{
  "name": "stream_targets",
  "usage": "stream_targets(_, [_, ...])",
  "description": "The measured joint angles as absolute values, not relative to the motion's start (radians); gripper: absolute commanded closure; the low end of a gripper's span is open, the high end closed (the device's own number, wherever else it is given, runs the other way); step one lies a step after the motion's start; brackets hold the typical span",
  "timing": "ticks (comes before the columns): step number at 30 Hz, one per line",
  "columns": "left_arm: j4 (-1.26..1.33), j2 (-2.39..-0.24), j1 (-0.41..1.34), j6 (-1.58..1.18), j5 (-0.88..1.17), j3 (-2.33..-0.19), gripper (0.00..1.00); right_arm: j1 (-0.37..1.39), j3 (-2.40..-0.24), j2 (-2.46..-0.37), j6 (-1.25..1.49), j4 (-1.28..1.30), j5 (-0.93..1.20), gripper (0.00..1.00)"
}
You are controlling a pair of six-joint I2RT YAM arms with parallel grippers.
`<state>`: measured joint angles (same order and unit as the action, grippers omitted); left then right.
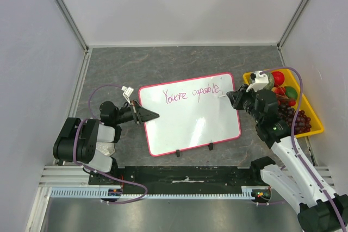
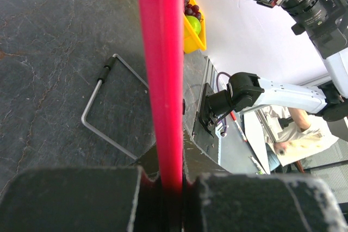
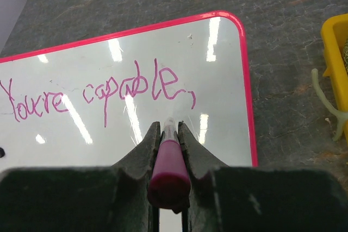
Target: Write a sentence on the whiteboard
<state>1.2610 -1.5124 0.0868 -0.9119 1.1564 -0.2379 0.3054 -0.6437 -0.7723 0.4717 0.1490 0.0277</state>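
Well, yellow bin (image 1: 318, 123) (grapes (image 1: 298, 119), green fruit (image 1: 291, 93)), beside whiteboard (image 1: 190, 129)

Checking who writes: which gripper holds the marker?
The right gripper, shut on the purple marker above the whiteboard; the left gripper clamps the board's pink rim instead.

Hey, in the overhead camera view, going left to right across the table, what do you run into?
Left hand → whiteboard, whose left edge that hand clamps → right hand, gripping a marker over the board's right end → yellow bin.
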Motion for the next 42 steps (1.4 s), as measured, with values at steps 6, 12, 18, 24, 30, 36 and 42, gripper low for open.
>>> stream_targets(6, [1.261, -1.512, 0.087, -0.912, 1.156, -0.238, 0.98, 0.305, -0.644, -0.772, 0.474, 0.144, 0.057, 1.0])
stream_targets(12, [1.262, -1.512, 0.087, -0.912, 1.156, -0.238, 0.98, 0.305, -0.644, -0.772, 0.474, 0.132, 0.079, 1.0])
stream_targets(18, [1.263, -1.512, 0.087, -0.912, 1.157, -0.238, 0.98, 0.305, -0.641, -0.772, 0.472, 0.125, 0.092, 1.0])
stream_targets(24, [1.264, -1.512, 0.087, -0.912, 1.157, -0.238, 0.98, 0.305, -0.63, -0.772, 0.472, 0.12, 0.097, 1.0])
stream_targets(30, [1.264, -1.512, 0.087, -0.912, 1.157, -0.238, 0.98, 0.305, -0.629, -0.771, 0.472, 0.119, 0.102, 1.0])
stream_targets(36, [1.264, -1.512, 0.087, -0.912, 1.157, -0.238, 0.98, 0.305, -0.628, -0.766, 0.472, 0.105, 0.117, 1.0])
stream_targets(42, [1.264, -1.512, 0.087, -0.912, 1.157, -0.238, 0.98, 0.305, -0.627, -0.767, 0.472, 0.094, 0.131, 1.0])
